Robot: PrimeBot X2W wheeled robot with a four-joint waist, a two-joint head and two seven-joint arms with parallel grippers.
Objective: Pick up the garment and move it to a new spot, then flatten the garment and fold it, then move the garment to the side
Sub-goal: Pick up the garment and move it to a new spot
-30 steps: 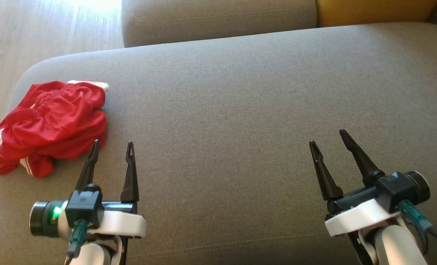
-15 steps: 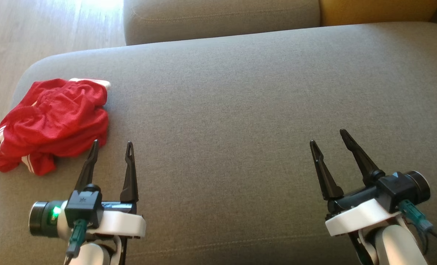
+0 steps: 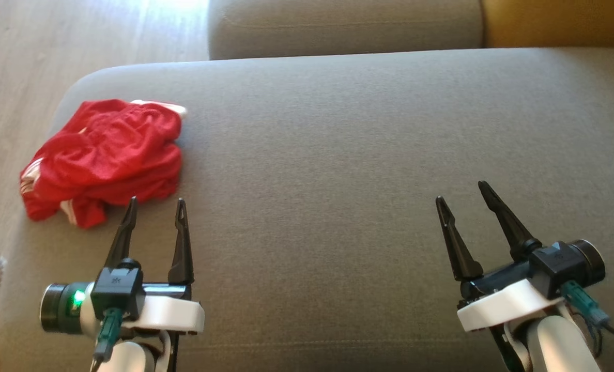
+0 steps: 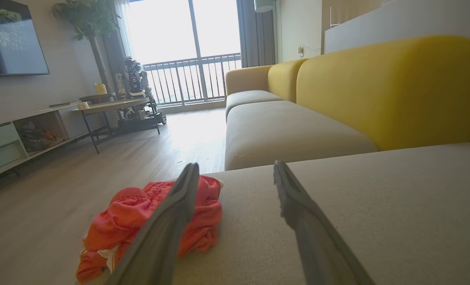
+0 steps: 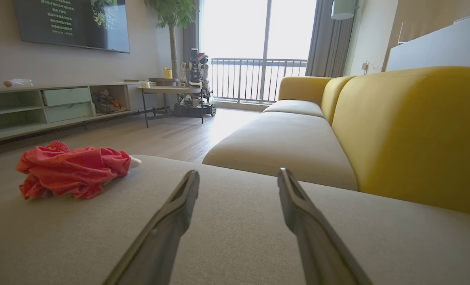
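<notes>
One red garment (image 3: 105, 160) lies crumpled on the grey sofa cushion (image 3: 348, 155), near the cushion's rounded corner at ten o'clock in the head view. The left gripper (image 3: 157, 200) hangs at seven o'clock, jaws released and holding nothing, tips near the garment's six o'clock edge. The right gripper (image 3: 459, 191), at five o'clock and well apart from the garment, also has its jaws released.

left pincer (image 3: 157, 200) and right pincer (image 3: 460, 191): long black tapered fingers (image 3: 123, 235), white wrist shells (image 3: 167, 312), dark camera barrels (image 3: 54, 307) with teal cable plugs (image 3: 109, 325); green light (image 3: 78, 298) on the left barrel
</notes>
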